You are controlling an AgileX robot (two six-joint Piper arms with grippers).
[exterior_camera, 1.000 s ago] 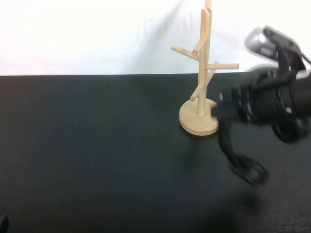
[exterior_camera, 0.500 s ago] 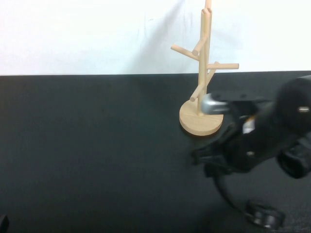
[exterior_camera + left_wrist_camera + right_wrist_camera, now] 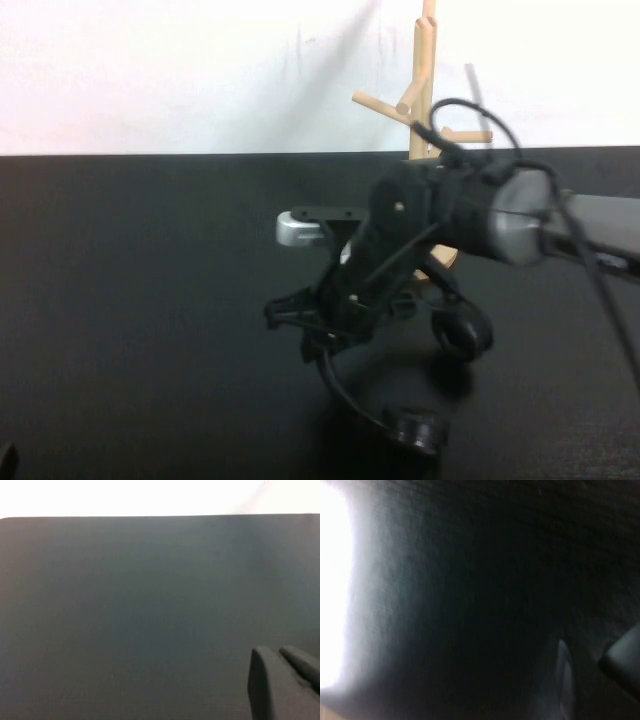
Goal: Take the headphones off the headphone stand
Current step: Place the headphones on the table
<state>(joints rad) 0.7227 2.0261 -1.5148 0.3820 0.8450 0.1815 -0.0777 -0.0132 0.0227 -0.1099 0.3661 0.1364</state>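
Note:
The light wooden headphone stand [image 3: 426, 70] stands at the back right of the black table, with bare pegs. My right arm hides its lower post and most of its base. My right gripper [image 3: 318, 340] reaches left of the stand over the table's middle and is shut on the thin headband of the black headphones [image 3: 350, 395]. One ear cup [image 3: 416, 431] hangs low near the table's front. The other ear cup [image 3: 463, 330] is beside the arm. The right wrist view shows mostly dark table and the gripper [image 3: 592, 657]. My left gripper [image 3: 276, 654] is parked over bare table, fingers together.
The black table [image 3: 150, 300] runs wide to the left of the arm. A white wall [image 3: 200, 70] stands behind its far edge. A black cable [image 3: 480, 110] loops above my right arm next to the stand.
My right arm has swung from the right side leftward across the front of the stand, carrying the headphones along. The left arm has not moved.

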